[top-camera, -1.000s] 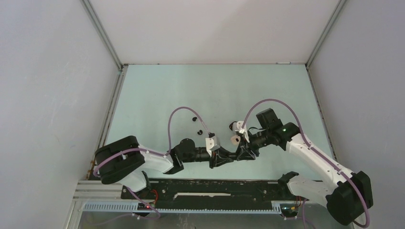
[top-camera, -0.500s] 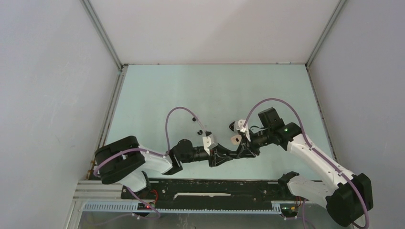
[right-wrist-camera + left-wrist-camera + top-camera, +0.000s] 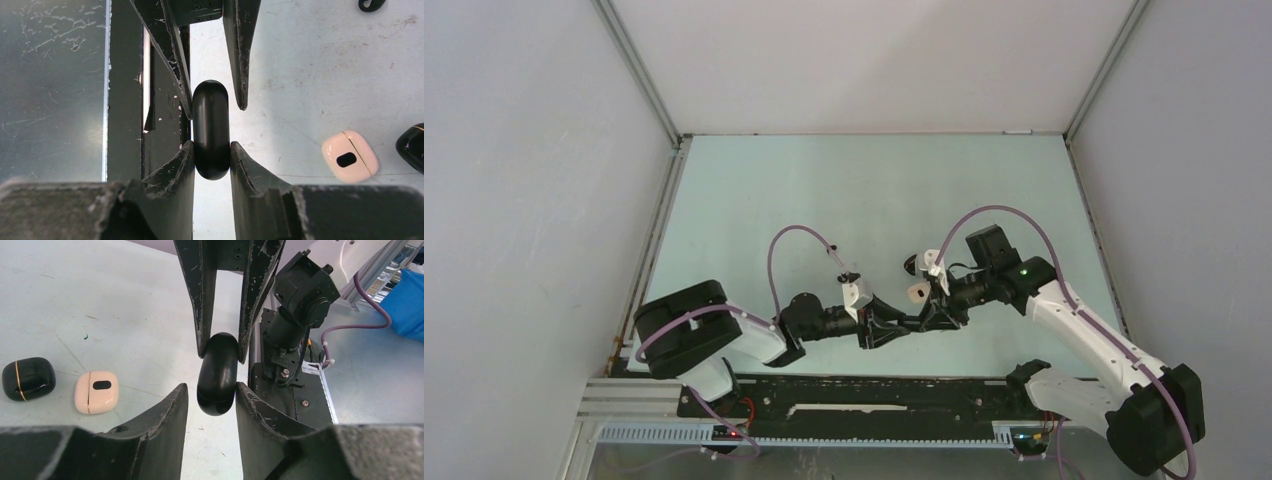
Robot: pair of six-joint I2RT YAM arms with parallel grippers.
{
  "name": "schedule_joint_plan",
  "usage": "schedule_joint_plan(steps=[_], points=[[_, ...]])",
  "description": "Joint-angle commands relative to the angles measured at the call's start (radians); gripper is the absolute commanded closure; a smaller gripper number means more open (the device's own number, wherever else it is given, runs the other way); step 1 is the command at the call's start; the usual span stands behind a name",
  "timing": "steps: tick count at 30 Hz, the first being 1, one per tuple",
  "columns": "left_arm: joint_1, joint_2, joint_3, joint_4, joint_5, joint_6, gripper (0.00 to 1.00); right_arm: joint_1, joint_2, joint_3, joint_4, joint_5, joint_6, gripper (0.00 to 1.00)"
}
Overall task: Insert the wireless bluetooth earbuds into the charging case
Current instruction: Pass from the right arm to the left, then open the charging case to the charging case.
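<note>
Right gripper (image 3: pixel 210 145) was found clamped on the black case (image 3: pixel 210 107), both fingers pressed against its flanks and the case held edge-on clear of the table (image 3: pixel 824 180). Left gripper (image 3: pixel 211 386) met the same case from the opposite end with its jaws slackened. One finger lay against the case and the other stood visibly apart from it, so the grasp was judged to rest with the right arm alone.

No open lid showed on the black case from either wrist view. It was taken as closed, though the seam could not be made out.

Beside the black case, on the table, lay a pale pink case (image 3: pixel 96 392), also shut. Just beyond that lay a gold-lined black case (image 3: pixel 28 378), shut as well.

Farther from the black case, at the top edge of the right wrist view, lay a small dark object taken to be one earbud (image 3: pixel 371 4), loose on the table. Other buds could not be identified with confidence.

Progress was assessed as early. No bud was seated in any case, and none was in either gripper. Outstanding work: open the held case, fetch each bud, seat it and close the lid.
</note>
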Motion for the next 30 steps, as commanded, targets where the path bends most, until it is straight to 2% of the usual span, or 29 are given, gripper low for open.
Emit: schedule_joint_plan(steps=[1, 6, 15, 18, 23, 30], points=[[0.007, 0.021, 0.015, 0.062, 0.016, -0.003, 0.54, -0.011, -0.021, 0.035, 0.005, -0.040, 0.009, 0.82], [0.006, 0.039, 0.020, 0.064, 0.016, 0.000, 0.55, -0.020, -0.027, 0.035, 0.005, -0.056, 0.012, 0.82], [0.006, 0.028, 0.019, 0.067, 0.030, 0.005, 0.66, -0.023, -0.017, 0.035, 0.007, -0.049, 0.015, 0.81], [0.005, 0.029, 0.021, 0.069, 0.040, 0.005, 0.73, -0.021, -0.012, 0.035, 0.008, -0.044, 0.018, 0.80], [0.006, 0.037, 0.028, 0.071, 0.049, -0.002, 0.66, -0.019, -0.004, 0.035, 0.014, -0.038, 0.026, 0.80], [0.006, 0.042, 0.035, 0.071, 0.055, -0.009, 0.63, -0.018, -0.002, 0.035, 0.016, -0.033, 0.027, 0.80]])
